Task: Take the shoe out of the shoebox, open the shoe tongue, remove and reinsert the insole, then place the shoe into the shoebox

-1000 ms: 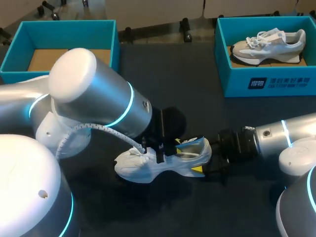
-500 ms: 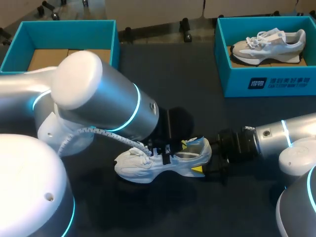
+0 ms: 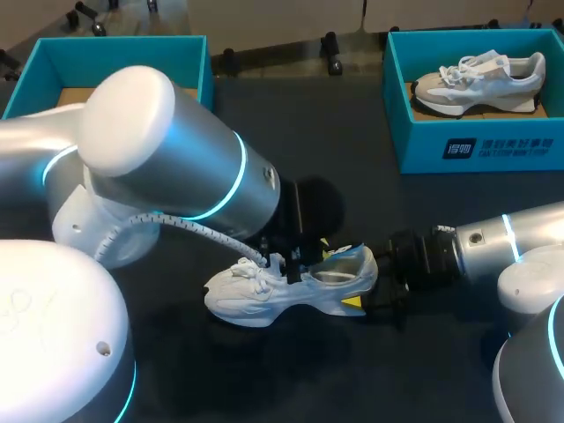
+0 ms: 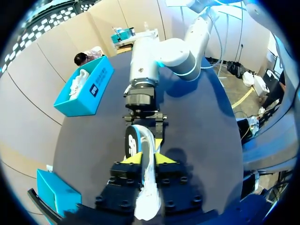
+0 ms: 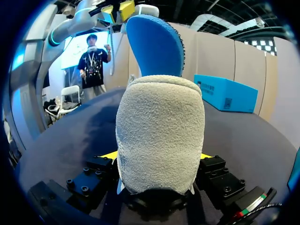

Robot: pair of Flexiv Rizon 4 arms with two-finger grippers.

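A white shoe (image 3: 264, 300) lies on its sole on the dark table, toe to the left. Its blue insole (image 5: 157, 44) sticks up out of the opening behind the grey heel (image 5: 159, 131). My right gripper (image 3: 374, 286) is shut on that heel, with a yellow tip on either side of it in the right wrist view (image 5: 157, 157). My left gripper (image 3: 298, 258) hangs over the shoe's opening. In the left wrist view its tips (image 4: 147, 159) are nearly shut, not holding the insole (image 4: 136, 140).
A teal shoebox (image 3: 493, 145) at the back right holds a second pale shoe (image 3: 480, 79). Another teal box (image 3: 115, 53) with a cardboard floor stands at the back left, partly hidden by my left arm (image 3: 167, 167).
My left wrist has shifted slightly over the shoe's opening and risen a little. The shoe and my right arm have stayed in place.
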